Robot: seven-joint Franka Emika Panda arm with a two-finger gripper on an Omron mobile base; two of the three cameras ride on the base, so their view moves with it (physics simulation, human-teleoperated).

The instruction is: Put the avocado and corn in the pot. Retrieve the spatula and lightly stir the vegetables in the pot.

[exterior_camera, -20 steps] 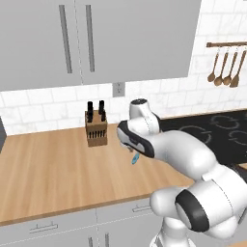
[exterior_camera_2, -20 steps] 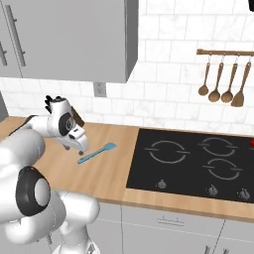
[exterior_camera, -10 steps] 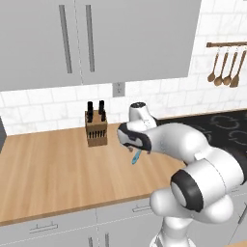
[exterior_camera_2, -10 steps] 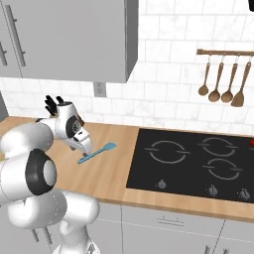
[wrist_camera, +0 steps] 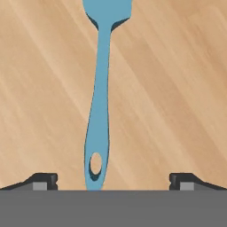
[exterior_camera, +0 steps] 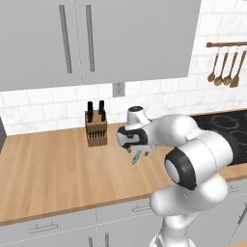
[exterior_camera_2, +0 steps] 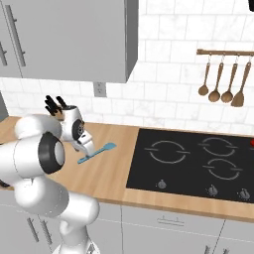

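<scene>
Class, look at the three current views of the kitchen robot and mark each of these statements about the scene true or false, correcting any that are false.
1. The spatula lies flat on the wooden counter. True.
2. The gripper is shut on the spatula. False: its jaws stand wide open on either side of the handle, not touching it.
3. A knife block stands on the counter by the wall. True.
4. The spatula rests on the hob. False: it lies on the counter beside the hob.
5. Wooden utensils hang on a wall rail above the hob. True.
6. The spatula's handle is solid to its end. False: there is a hole near the end.
</scene>
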